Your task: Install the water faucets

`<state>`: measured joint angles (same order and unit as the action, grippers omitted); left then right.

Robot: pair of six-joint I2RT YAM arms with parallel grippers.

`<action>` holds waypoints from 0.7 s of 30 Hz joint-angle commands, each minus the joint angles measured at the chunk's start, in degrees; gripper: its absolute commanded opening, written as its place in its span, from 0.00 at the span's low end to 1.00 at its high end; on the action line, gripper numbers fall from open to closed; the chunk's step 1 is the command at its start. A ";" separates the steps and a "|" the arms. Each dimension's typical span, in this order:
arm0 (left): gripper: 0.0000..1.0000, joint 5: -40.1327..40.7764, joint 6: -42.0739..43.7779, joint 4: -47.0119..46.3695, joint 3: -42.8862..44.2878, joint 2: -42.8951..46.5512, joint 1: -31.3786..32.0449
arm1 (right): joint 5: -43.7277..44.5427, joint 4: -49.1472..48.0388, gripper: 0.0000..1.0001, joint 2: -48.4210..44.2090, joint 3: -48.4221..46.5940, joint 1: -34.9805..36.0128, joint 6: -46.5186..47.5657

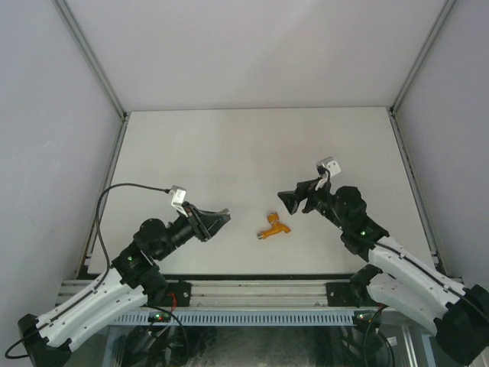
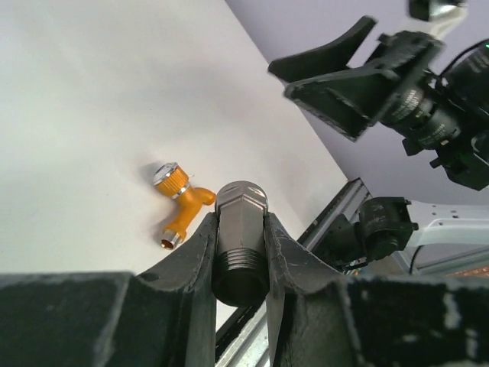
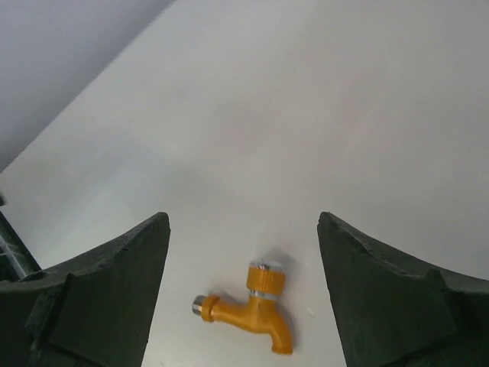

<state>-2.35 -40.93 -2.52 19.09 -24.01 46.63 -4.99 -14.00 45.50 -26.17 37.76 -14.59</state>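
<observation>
The orange-yellow faucet [image 1: 273, 227] lies on its side on the white table, between the two arms. It also shows in the left wrist view [image 2: 182, 202] and in the right wrist view [image 3: 252, 310]. My left gripper [image 1: 220, 219] is just left of the faucet and is shut on a grey metal pipe fitting [image 2: 241, 237], hexagonal with a threaded end. My right gripper [image 1: 294, 200] hovers just right of and behind the faucet. It is open wide and empty, and the faucet lies below the gap between its fingers [image 3: 122, 283].
The white table [image 1: 252, 145] is enclosed by grey walls with aluminium posts at the back corners. An aluminium rail [image 1: 252, 290] runs along the near edge by the arm bases. A black cable [image 1: 126, 186] loops off the left arm.
</observation>
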 commanded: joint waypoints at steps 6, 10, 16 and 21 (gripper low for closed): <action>0.00 0.89 2.17 0.82 2.77 -2.20 -0.13 | -12.27 15.63 0.75 20.60 -6.62 -8.57 -16.98; 0.00 0.66 2.17 1.91 3.14 -2.08 -0.14 | -16.90 13.67 0.74 28.80 -9.78 -9.92 -17.27; 0.00 -0.05 3.22 3.14 3.04 -0.99 -0.14 | -23.32 13.87 0.71 40.70 -15.89 -10.02 -13.85; 0.00 0.14 3.42 3.67 2.60 -2.91 -0.20 | -25.99 11.46 0.71 45.74 -16.02 -9.78 -15.06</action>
<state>-1.87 -38.94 2.61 19.09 -25.80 46.63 -26.85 -0.01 89.21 -41.06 28.05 -29.50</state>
